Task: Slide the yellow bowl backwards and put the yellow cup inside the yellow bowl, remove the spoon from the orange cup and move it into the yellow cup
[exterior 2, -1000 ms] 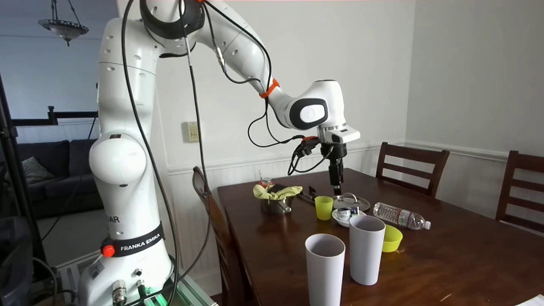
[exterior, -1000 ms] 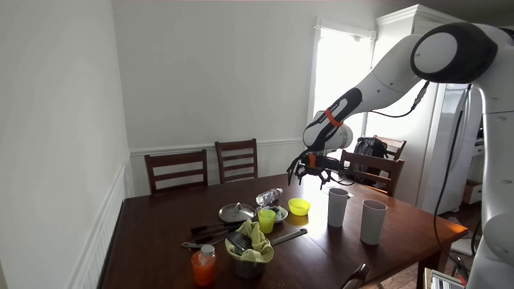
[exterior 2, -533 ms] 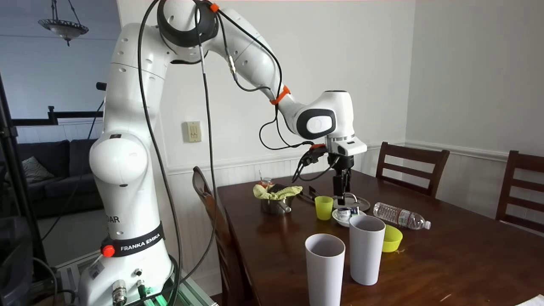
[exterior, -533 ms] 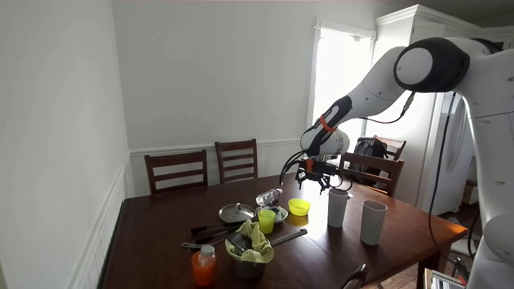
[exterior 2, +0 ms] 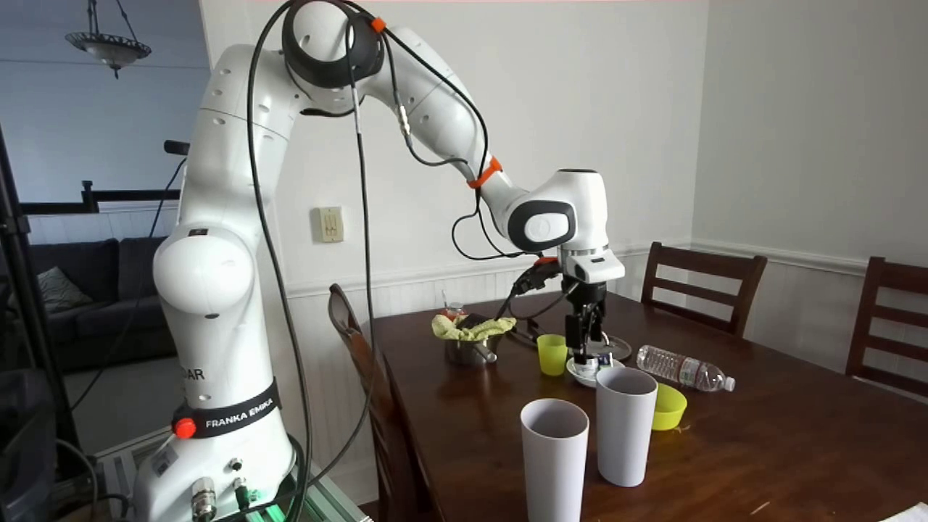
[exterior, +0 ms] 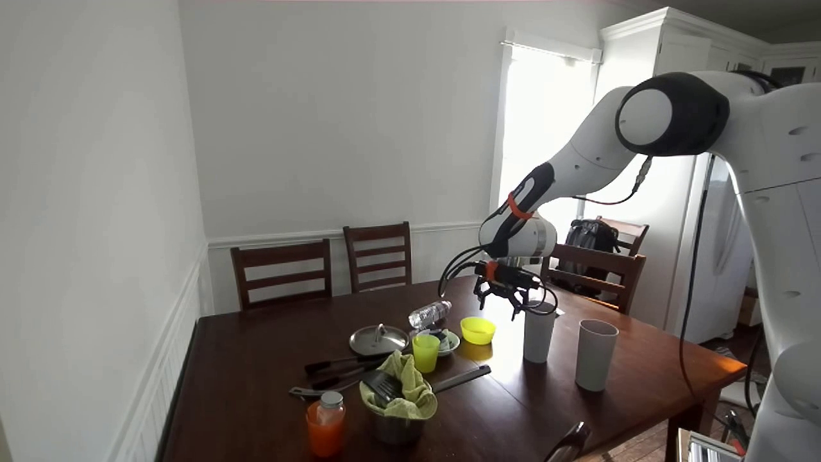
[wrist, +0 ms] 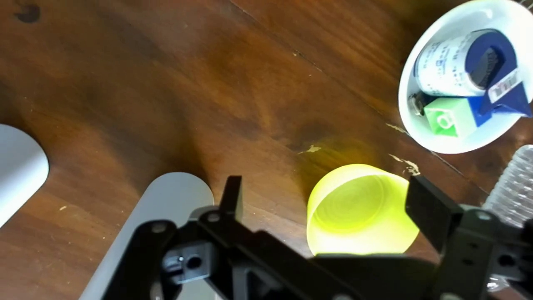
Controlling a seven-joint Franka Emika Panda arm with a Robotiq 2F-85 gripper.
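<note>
The yellow bowl [exterior: 478, 332] stands on the table. In an exterior view it [exterior 2: 670, 407] is partly hidden by a white-grey cup. My gripper [exterior: 498, 311] is open and empty above the table near the bowl; it also shows in an exterior view [exterior 2: 578, 357]. In the wrist view the bowl [wrist: 349, 208] lies between the open fingers [wrist: 325, 185], the right finger overlapping its rim. The yellow cup [exterior: 425, 354] stands upright beside the white dish. The orange cup [exterior: 325, 435] holds a silver-lidded jar. A thin stick [exterior 2: 444, 298] rises there; I cannot tell if it is the spoon.
Two tall white-grey cups [exterior: 537, 337] [exterior: 595, 359] stand close to the bowl. A white dish [wrist: 443, 146] with small items and a lying water bottle [exterior: 430, 315] are beside it. A pot [exterior: 396, 431] with green cloth, a lid [exterior: 371, 343] and dark-handled utensils [exterior: 338, 364] are nearby.
My gripper has moved down towards the table, nearer the bowl's height, still open. The bowl, cups and other objects have not moved.
</note>
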